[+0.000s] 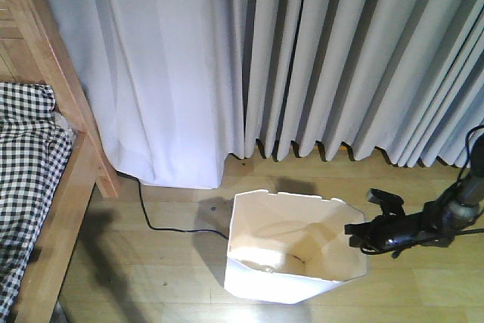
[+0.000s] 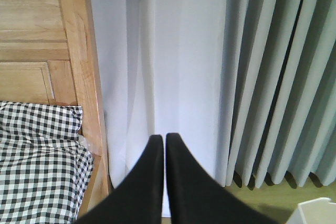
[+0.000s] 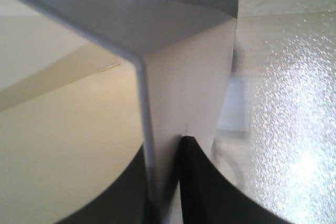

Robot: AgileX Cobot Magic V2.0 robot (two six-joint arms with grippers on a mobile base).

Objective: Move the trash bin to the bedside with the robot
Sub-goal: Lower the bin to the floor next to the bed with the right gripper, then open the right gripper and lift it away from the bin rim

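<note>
The white trash bin (image 1: 291, 259) leans to one side on the wooden floor, right of the bed. My right gripper (image 1: 355, 228) is shut on the bin's right rim. In the right wrist view the thin white wall (image 3: 184, 77) runs between the black fingers (image 3: 194, 182), one inside the bin and one outside; the right gripper (image 3: 164, 148) pinches it. The bed at the left has a light wooden frame (image 1: 72, 104) and checked bedding (image 1: 26, 172). My left gripper (image 2: 160, 139) is shut on nothing, held in the air facing the curtain next to the bed frame (image 2: 79, 66).
Pale grey curtains (image 1: 302, 51) hang to the floor behind the bin. A black cable (image 1: 162, 221) trails over the floor between bed and bin. A corner of the bin (image 2: 315, 211) shows low right in the left wrist view.
</note>
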